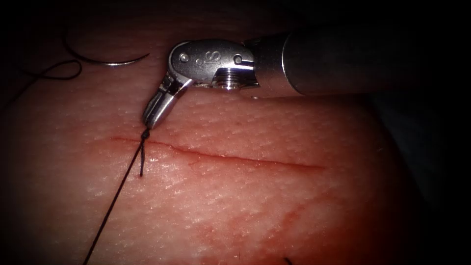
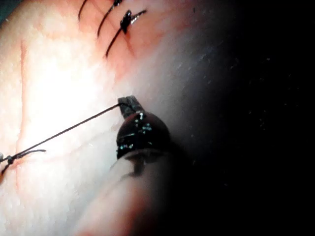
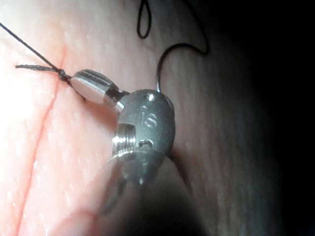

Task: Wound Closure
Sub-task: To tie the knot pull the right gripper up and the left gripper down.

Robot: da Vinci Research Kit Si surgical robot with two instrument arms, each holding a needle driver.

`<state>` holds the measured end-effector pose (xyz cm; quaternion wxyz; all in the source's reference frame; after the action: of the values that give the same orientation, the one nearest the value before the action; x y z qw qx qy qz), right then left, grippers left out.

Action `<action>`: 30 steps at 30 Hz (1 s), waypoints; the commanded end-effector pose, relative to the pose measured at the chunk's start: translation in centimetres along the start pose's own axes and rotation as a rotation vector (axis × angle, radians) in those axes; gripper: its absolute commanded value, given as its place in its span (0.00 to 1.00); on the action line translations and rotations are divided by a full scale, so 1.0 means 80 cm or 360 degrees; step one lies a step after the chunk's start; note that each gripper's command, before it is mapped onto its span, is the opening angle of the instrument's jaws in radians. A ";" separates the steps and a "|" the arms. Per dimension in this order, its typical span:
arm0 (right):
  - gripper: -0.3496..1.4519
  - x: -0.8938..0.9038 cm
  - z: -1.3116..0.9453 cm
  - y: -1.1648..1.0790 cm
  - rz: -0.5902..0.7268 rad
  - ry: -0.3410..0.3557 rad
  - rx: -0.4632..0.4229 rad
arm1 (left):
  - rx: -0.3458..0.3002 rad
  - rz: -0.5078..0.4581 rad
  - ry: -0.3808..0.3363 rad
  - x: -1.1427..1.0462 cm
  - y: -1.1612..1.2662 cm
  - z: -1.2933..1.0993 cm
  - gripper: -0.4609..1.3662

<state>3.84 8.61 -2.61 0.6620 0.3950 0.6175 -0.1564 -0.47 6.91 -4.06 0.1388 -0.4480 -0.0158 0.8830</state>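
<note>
The tissue point(image 1: 274, 196) lay across the endoscope view, and its cut point(image 1: 235, 158) ran from left to right, for most of its length with no stitch in it. As far as the pictures showed, the closure was at its beginning: one knot point(image 1: 145, 133) sat at the left end of the cut, and the long part to the right of it was open. In the left wrist view some finished stitches point(image 2: 123, 22) showed on another part of the tissue, well apart from this knot.

The right tool point(image 1: 149, 121) came in from the right, bent down at its wrist, and its jaws were closed with their tips at the knot, holding the thread point(image 1: 115, 196) there. The thread ran from the knot down and to the left, taut. The left tool point(image 2: 129, 104) gripped this same thread in closed jaws, well apart from the knot.

The needle point(image 1: 105, 61) was held by neither tool; it lay free on the tissue above and left of the cut, not in the tissue. A loose loop point(image 1: 59, 71) of thread lay just beside it. A short cut end point(image 1: 142, 164) hung below the knot.
</note>
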 end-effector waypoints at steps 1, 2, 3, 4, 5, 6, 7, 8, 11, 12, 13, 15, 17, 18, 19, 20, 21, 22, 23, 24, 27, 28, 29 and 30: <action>0.00 -0.0001 0.0001 -0.0001 -0.0001 -0.0002 -0.0011 | -0.0019 0.0006 -0.0007 -0.0001 0.0004 0.0002 0.06; 0.00 -0.0001 0.0002 -0.0001 0.0008 -0.0002 -0.0012 | -0.0019 0.0018 -0.0005 -0.0001 0.0008 0.0002 0.06; 0.00 -0.0002 0.0002 -0.0001 0.0017 -0.0003 -0.0013 | -0.0027 0.0022 -0.0005 0.0000 0.0012 0.0002 0.06; 0.00 -0.0002 0.0002 -0.0001 0.0017 -0.0003 -0.0013 | -0.0027 0.0023 -0.0004 0.0000 0.0014 0.0001 0.06; 0.00 -0.0002 0.0002 -0.0002 0.0027 -0.0003 -0.0010 | -0.0028 0.0024 -0.0003 0.0001 0.0016 0.0001 0.06; 0.00 -0.0002 0.0001 -0.0001 0.0049 -0.0005 -0.0028 | -0.0027 0.0027 -0.0002 0.0003 0.0021 0.0001 0.06; 0.00 -0.0002 0.0001 -0.0001 0.0071 -0.0001 -0.0034 | -0.0027 0.0028 -0.0002 0.0003 0.0023 0.0001 0.06; 0.00 -0.0003 0.0000 0.0000 0.0084 -0.0007 -0.0042 | -0.0029 0.0029 0.0002 0.0004 0.0027 0.0002 0.06; 0.00 -0.0006 -0.0001 0.0000 0.0134 -0.0045 -0.0067 | -0.0039 0.0040 0.0001 0.0006 0.0039 0.0004 0.06; 0.00 -0.0006 -0.0001 0.0000 0.0135 -0.0050 -0.0064 | -0.0039 0.0041 0.0002 0.0006 0.0040 0.0004 0.06; 0.00 -0.0007 0.0000 0.0000 0.0158 -0.0061 -0.0070 | -0.0042 0.0045 0.0000 0.0006 0.0045 0.0004 0.06; 0.00 -0.0007 0.0000 0.0001 0.0162 -0.0064 -0.0098 | -0.0043 0.0038 0.0002 0.0006 0.0047 0.0004 0.06; 0.00 -0.0006 -0.0002 0.0001 0.0173 -0.0068 -0.0140 | -0.0044 0.0038 0.0002 0.0006 0.0046 0.0004 0.06; 0.00 -0.0006 -0.0003 0.0001 0.0179 -0.0069 -0.0155 | -0.0045 0.0038 0.0003 0.0006 0.0046 0.0004 0.06; 0.00 -0.0006 -0.0004 0.0001 0.0186 -0.0070 -0.0164 | -0.0050 0.0038 0.0006 0.0006 0.0045 0.0005 0.06; 0.00 -0.0006 -0.0004 0.0000 0.0192 -0.0071 -0.0169 | -0.0051 0.0038 0.0006 0.0006 0.0044 0.0005 0.06; 0.00 -0.0005 -0.0004 0.0000 0.0197 -0.0076 -0.0178 | -0.0052 0.0037 0.0007 0.0006 0.0043 0.0005 0.06; 0.00 -0.0004 -0.0005 0.0000 0.0215 -0.0076 -0.0193 | -0.0050 0.0037 -0.0002 0.0007 0.0041 0.0005 0.06; 0.00 -0.0004 -0.0005 -0.0001 0.0212 -0.0077 -0.0199 | -0.0052 0.0036 -0.0001 0.0007 0.0039 0.0005 0.06; 0.00 -0.0003 -0.0004 -0.0001 0.0207 -0.0078 -0.0200 | -0.0051 0.0035 0.0003 0.0007 0.0037 0.0005 0.06; 0.00 0.0000 -0.0004 -0.0001 0.0202 -0.0083 -0.0220 | -0.0042 0.0032 -0.0001 0.0009 0.0026 0.0005 0.06; 0.00 0.0003 -0.0005 -0.0001 0.0199 -0.0081 -0.0221 | -0.0041 0.0031 0.0003 0.0009 0.0021 0.0006 0.06; 0.00 0.0005 -0.0005 -0.0002 0.0194 -0.0080 -0.0225 | -0.0040 0.0030 0.0001 0.0009 0.0019 0.0006 0.06; 0.00 0.0006 -0.0006 -0.0002 0.0188 -0.0081 -0.0238 | -0.0041 0.0031 0.0002 0.0009 0.0017 0.0006 0.06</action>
<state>3.80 8.66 -2.66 0.7131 0.3765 0.5859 -0.0802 -0.58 6.80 -4.10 0.1255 -0.4500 -0.0192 0.8839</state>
